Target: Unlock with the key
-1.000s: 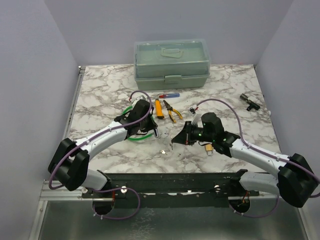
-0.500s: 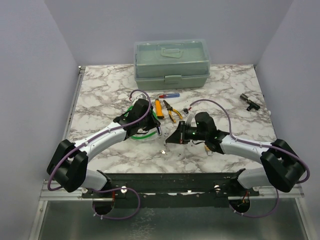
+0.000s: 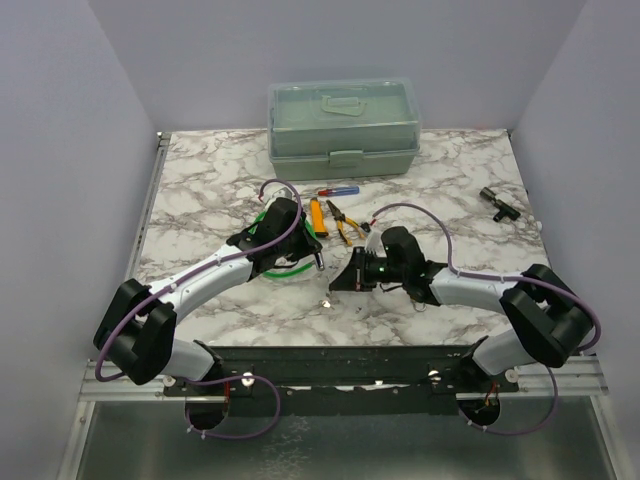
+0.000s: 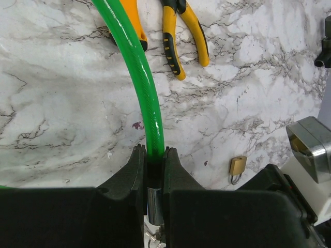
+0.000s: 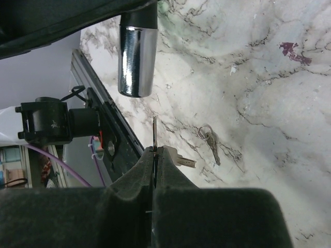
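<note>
White-shelled left arm (image 3: pixel 200 275) and right arm (image 3: pixel 470 290), bulky black joints (image 3: pixel 150 335), looping purple cables (image 3: pixel 412 206), small green light (image 3: pixel 383 266).

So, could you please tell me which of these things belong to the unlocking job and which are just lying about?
In the job:
- green cable lock, gripped by the left claw
- its chrome lock end
- key in the right claw

Lying about:
- pliers
- screwdriver
- orange tool
- small brass padlock
- toolbox
- loose keys on a ring

Marble table (image 3: pixel 200 190): toolbox (image 3: pixel 343 125), screwdriver (image 3: pixel 338 190), pliers (image 3: pixel 345 222), padlock (image 4: pixel 237 166), loose keys (image 5: pixel 211 144).
</note>
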Robot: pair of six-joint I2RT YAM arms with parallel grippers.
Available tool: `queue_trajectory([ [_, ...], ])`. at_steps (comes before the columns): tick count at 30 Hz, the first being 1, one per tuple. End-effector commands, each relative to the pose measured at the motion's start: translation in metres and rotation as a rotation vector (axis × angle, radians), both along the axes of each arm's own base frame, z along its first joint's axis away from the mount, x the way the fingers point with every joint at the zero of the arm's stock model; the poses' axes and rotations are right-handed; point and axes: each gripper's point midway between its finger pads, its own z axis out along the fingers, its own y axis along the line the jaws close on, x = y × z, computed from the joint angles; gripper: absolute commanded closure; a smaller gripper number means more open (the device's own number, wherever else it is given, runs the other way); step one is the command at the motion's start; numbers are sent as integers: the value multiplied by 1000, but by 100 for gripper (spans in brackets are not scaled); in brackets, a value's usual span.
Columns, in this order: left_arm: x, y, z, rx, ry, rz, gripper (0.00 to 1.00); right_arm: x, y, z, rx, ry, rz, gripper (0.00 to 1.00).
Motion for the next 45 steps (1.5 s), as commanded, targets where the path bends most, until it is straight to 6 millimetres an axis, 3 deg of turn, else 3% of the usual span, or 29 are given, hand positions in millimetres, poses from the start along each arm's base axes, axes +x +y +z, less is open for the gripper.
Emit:
queue_trajectory([
  [1, 2, -6, 17, -64, -41, -8, 100, 6, 10, 7, 25, -24, 12, 100],
  [28, -2, -11, 15, -95, -27, -23, 100, 12, 15, 17, 44, -53, 11, 99],
  [45, -2, -10, 19, -103, -38, -19, 100, 14, 11, 10, 19, -40, -21, 100],
])
